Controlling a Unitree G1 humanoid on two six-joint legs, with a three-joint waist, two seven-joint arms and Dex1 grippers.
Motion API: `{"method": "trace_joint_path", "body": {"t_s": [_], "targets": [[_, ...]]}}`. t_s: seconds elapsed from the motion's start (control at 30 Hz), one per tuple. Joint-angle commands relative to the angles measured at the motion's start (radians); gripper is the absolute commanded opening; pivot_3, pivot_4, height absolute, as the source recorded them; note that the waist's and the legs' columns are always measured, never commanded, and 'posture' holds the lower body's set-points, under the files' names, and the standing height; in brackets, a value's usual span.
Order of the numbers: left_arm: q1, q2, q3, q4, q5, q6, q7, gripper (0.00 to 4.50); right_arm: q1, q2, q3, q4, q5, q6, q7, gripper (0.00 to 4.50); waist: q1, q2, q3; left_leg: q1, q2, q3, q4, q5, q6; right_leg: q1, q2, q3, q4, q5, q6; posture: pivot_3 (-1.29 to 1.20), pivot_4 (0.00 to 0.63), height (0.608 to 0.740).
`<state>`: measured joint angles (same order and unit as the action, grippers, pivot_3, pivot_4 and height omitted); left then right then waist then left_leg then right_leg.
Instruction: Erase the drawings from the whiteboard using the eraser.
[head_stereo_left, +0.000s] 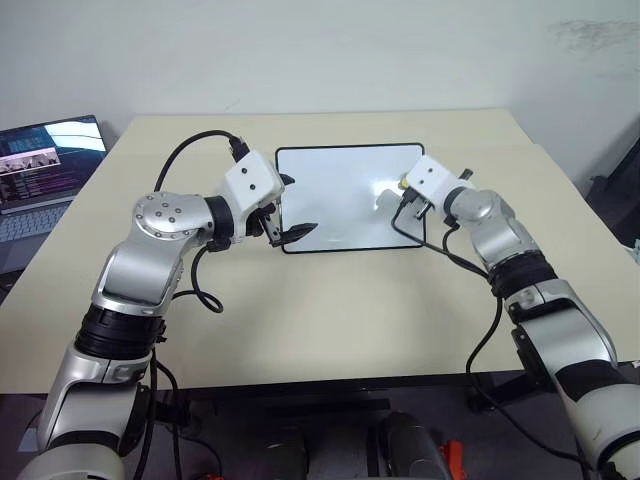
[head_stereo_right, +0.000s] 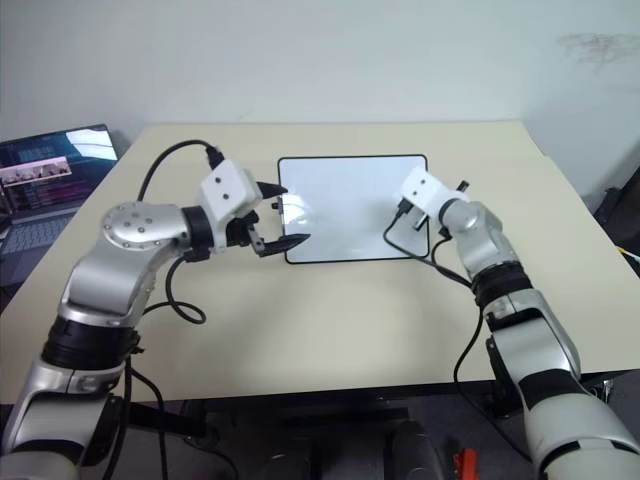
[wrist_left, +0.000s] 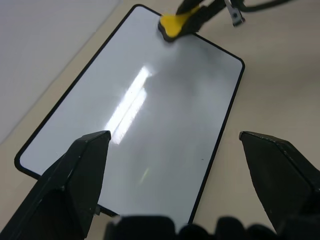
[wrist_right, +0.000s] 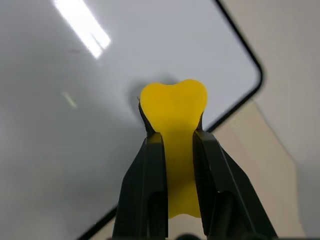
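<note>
The whiteboard (head_stereo_left: 340, 215) lies flat on the tan table, glossy white in a thin black frame. I see no drawings on it; the surface I see is plain white with a glare streak. My right gripper (wrist_right: 174, 135) is shut on the yellow eraser (wrist_right: 174, 107), whose squeezed tip presses on the board near its right corner. From the head, the eraser (head_stereo_left: 403, 184) is a small yellow spot at the board's right edge. My left gripper (head_stereo_left: 293, 207) stands open at the board's left edge, its fingers (wrist_left: 85, 165) spread over the near-left corner with nothing between them.
An open laptop (head_stereo_left: 40, 170) with a lit screen sits beyond the table's left side. Black cables loop from both wrists over the table (head_stereo_left: 330, 310). A wall stands behind the table's far edge.
</note>
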<state>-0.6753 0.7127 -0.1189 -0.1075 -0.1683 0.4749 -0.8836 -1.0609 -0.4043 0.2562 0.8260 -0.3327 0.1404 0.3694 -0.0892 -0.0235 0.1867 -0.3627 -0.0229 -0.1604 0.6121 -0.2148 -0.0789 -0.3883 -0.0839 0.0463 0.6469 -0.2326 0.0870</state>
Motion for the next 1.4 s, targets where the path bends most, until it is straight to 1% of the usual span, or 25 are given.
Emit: {"method": "trace_joint_path", "body": {"t_s": [0.03, 0.17, 0.3, 0.4, 0.5, 0.6, 0.63, 0.77, 0.97, 1.07, 1.17, 1.23, 1.33, 1.37, 1.4], "targets": [[-0.014, 0.009, 0.025, -0.022, 0.007, -0.008, 0.009, 4.5, -0.057, 0.008, -0.023, 0.013, -0.002, -0.013, -0.048, 0.37, -0.002, 0.0, 0.0, -0.001, 0.0, 0.0, -0.001, 0.0, 0.0, -0.001, 0.0, 0.0, 0.0, 0.004, 0.004, 0.0, 0.15, 0.74], [-0.018, 0.006, 0.024, -0.018, 0.007, -0.011, 0.01, 4.5, -0.056, 0.047, 0.0, -0.016, -0.002, -0.004, -0.031, 0.36, -0.004, 0.0, 0.0, -0.002, 0.0, 0.0, -0.006, -0.001, -0.001, -0.003, 0.0, 0.0, -0.001, 0.004, 0.006, 0.0, 0.15, 0.74], [-0.003, 0.02, 0.027, -0.016, 0.011, -0.007, 0.007, 4.5, -0.015, 0.141, 0.046, -0.042, -0.008, 0.004, -0.007, 0.36, -0.016, 0.0, 0.0, -0.003, 0.0, 0.0, -0.007, -0.002, -0.003, -0.006, 0.0, 0.0, -0.002, 0.003, 0.006, 0.0, 0.15, 0.74], [0.002, 0.033, 0.022, -0.014, 0.025, -0.006, 0.006, 4.5, 0.012, 0.18, 0.072, -0.04, -0.02, 0.007, 0.015, 0.36, -0.026, 0.0, 0.0, -0.002, 0.001, 0.0, -0.008, -0.002, -0.003, -0.006, 0.0, 0.0, -0.002, 0.003, 0.006, 0.0, 0.15, 0.74], [0.01, 0.038, 0.031, -0.028, 0.021, 0.002, 0.005, 4.5, 0.066, 0.207, 0.11, -0.065, -0.023, 0.02, 0.075, 0.36, -0.025, 0.0, 0.0, -0.002, 0.001, 0.0, -0.008, -0.002, -0.003, -0.005, 0.001, 0.0, -0.001, 0.003, 0.006, 0.0, 0.15, 0.74], [0.024, 0.049, 0.039, -0.045, 0.015, 0.013, 0.006, 4.5, 0.12, 0.209, 0.136, -0.084, -0.016, 0.034, 0.148, 0.36, -0.024, 0.0, 0.0, 0.001, 0.001, -0.001, -0.007, -0.002, -0.003, -0.001, 0.001, -0.001, -0.002, 0.003, 0.006, 0.0, 0.15, 0.74], [0.026, 0.051, 0.041, -0.049, 0.015, 0.018, 0.007, 4.5, 0.131, 0.205, 0.14, -0.071, -0.018, 0.029, 0.156, 0.36, -0.024, 0.0, 0.0, 0.001, 0.001, -0.001, -0.007, -0.002, -0.003, -0.001, 0.001, -0.001, -0.002, 0.003, 0.005, 0.0, 0.15, 0.74], [0.026, 0.052, 0.045, -0.061, 0.011, 0.03, 0.008, 4.5, 0.114, 0.179, 0.119, -0.016, -0.029, 0.01, 0.104, 0.36, -0.02, 0.0, 0.0, 0.003, 0.001, -0.001, -0.005, -0.002, -0.002, 0.001, 0.001, -0.001, -0.001, 0.0, 0.0, 0.0, 0.15, 0.74], [0.022, 0.05, 0.041, -0.057, 0.013, 0.029, 0.005, 4.5, 0.019, 0.13, 0.053, 0.066, -0.007, -0.017, 0.008, 0.36, -0.01, 0.0, 0.0, 0.002, 0.0, -0.001, -0.004, 0.001, 0.002, 0.001, 0.001, -0.001, -0.001, 0.0, 0.0, 0.0, 0.15, 0.74], [0.013, 0.047, 0.037, -0.049, 0.013, 0.027, 0.002, 4.5, -0.04, 0.094, 0.013, 0.092, 0.009, -0.025, -0.04, 0.36, 0.006, 0.0, 0.001, 0.0, 0.0, -0.001, -0.004, 0.004, 0.006, 0.001, 0.001, -0.001, -0.001, 0.0, -0.001, 0.0, 0.15, 0.74], [0.009, 0.045, 0.033, -0.041, 0.015, 0.023, 0.001, 4.5, -0.075, 0.063, -0.014, 0.093, 0.019, -0.03, -0.055, 0.36, 0.013, 0.0, 0.002, -0.004, 0.0, -0.001, -0.004, 0.004, 0.006, 0.001, 0.0, -0.001, -0.002, 0.0, -0.001, 0.0, 0.15, 0.74], [0.007, 0.044, 0.032, -0.038, 0.015, 0.021, -0.001, 4.5, -0.076, 0.041, -0.039, 0.051, 0.039, -0.016, -0.023, 0.36, 0.012, 0.0, 0.002, -0.004, 0.0, -0.001, -0.004, 0.005, 0.007, 0.0, 0.0, -0.001, -0.002, 0.0, -0.001, 0.0, 0.15, 0.74], [0.003, 0.041, 0.027, -0.031, 0.014, 0.019, -0.006, 4.5, -0.009, -0.018, -0.095, -0.193, 0.137, 0.033, 0.148, 0.36, 0.006, 0.001, 0.003, -0.007, 0.0, -0.001, -0.007, 0.004, 0.006, -0.002, 0.0, -0.001, -0.002, 0.0, 0.0, 0.0, 0.15, 0.74], [0.004, 0.038, 0.023, -0.029, 0.014, 0.017, -0.008, 4.5, 0.02, -0.044, -0.121, -0.293, 0.174, 0.09, 0.196, 0.36, 0.006, 0.001, 0.003, -0.012, 0.0, -0.001, -0.008, 0.003, 0.005, -0.008, 0.0, -0.001, -0.002, 0.003, 0.006, 0.0, 0.15, 0.74], [0.006, 0.033, 0.018, -0.03, 0.012, 0.017, -0.011, 4.5, 0.046, -0.072, -0.146, -0.379, 0.202, 0.145, 0.23, 0.36, 0.006, 0.002, 0.003, -0.017, 0.0, -0.001, -0.008, 0.003, 0.005, -0.014, 0.0, -0.002, -0.001, 0.002, 0.006, 0.0, 0.15, 0.74]]}}
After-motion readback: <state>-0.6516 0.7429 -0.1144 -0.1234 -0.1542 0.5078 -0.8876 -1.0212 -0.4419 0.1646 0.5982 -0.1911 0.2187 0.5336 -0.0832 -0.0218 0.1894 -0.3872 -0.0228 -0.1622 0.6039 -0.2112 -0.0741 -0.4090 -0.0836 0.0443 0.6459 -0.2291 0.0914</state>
